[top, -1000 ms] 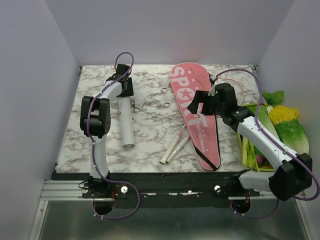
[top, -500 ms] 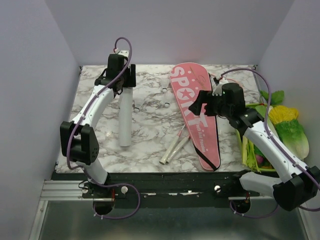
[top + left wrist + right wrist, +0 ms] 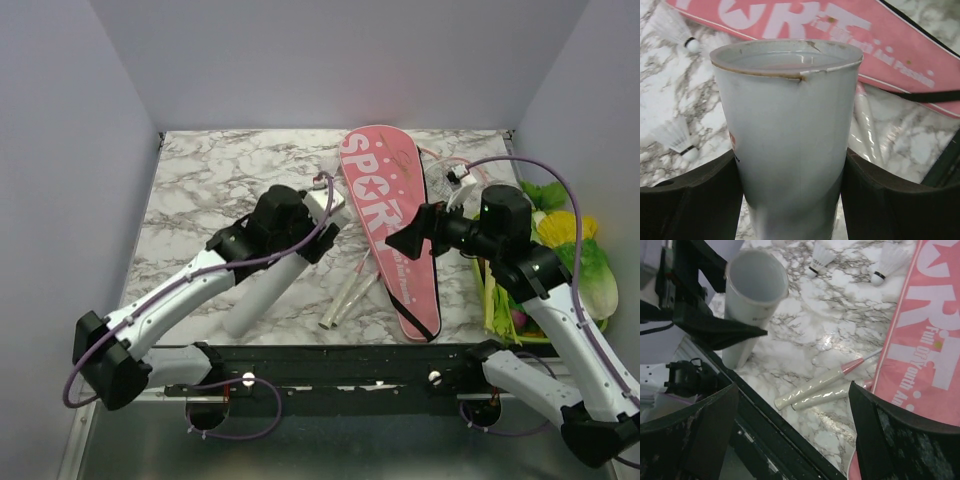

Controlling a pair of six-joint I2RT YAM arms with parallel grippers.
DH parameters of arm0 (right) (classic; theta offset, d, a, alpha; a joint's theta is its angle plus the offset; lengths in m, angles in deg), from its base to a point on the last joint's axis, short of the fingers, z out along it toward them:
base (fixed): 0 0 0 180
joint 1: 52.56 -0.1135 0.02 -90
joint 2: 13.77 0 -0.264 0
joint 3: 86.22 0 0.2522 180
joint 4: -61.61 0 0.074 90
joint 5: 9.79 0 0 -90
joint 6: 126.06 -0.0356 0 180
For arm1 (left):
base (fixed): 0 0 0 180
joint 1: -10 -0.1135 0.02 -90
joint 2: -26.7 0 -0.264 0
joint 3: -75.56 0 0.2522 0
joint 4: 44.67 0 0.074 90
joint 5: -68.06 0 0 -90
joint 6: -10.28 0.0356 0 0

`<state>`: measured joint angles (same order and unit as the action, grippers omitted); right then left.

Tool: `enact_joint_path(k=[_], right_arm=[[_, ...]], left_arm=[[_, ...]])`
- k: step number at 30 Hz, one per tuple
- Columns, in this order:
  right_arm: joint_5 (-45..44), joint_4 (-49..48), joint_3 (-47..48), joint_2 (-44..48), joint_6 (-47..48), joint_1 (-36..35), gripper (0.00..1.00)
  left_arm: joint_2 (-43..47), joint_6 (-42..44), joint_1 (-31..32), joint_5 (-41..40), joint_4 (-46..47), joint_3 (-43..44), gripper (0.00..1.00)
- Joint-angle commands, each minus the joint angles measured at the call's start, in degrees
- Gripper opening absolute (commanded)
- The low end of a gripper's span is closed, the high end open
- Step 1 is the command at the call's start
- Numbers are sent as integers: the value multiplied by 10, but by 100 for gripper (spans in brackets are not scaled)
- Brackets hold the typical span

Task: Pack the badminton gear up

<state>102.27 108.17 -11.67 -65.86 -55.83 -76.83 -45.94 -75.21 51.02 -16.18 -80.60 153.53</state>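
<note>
Here, a marbled white-grey surface (image 3: 200, 180) sits between pale lilac walls (image 3: 60, 150). Left fingers (image 3: 685, 200) clamp the long white cylindrical tube (image 3: 262, 292), lower centre; right fingers (image 3: 690, 440) gape wide, empty, over the pink racket-shaped bag (image 3: 385, 220).

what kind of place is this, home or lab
Most likely a robot lab test cell: plain grey walls box in a marble-patterned table, two arms are bolted at its near edge, and props include a pink racket bag and toy vegetables.
</note>
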Motion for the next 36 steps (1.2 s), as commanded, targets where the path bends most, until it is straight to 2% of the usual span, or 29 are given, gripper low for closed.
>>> enact_joint_path(k=[1, 5, 8, 12, 16, 18, 25, 33, 36], right_arm=[[107, 29, 2, 51, 17, -2, 99], [150, 30, -8, 74, 25, -2, 97], [214, 29, -9, 65, 36, -2, 94], [290, 21, -12, 50, 38, -3, 86], [315, 7, -16, 30, 34, -2, 82], [338, 0, -17, 20, 31, -2, 76], [362, -36, -23, -10, 10, -10, 61], [353, -69, -31, -41, -7, -42, 48], [345, -71, -31, -49, -7, -57, 47]], left_arm=[[101, -11, 77, 36, 39, -92, 0], [172, -35, 128, 38, 81, -161, 1], [186, -43, 158, 35, 98, -185, 1], [193, -64, 177, 31, 124, -207, 0], [204, -71, 187, 38, 160, -242, 0], [212, -75, 188, 46, 186, -252, 0], [216, -79, 191, 72, 207, -266, 0], [221, -83, 196, 77, 216, -271, 0], [228, -84, 197, 76, 219, -273, 0]])
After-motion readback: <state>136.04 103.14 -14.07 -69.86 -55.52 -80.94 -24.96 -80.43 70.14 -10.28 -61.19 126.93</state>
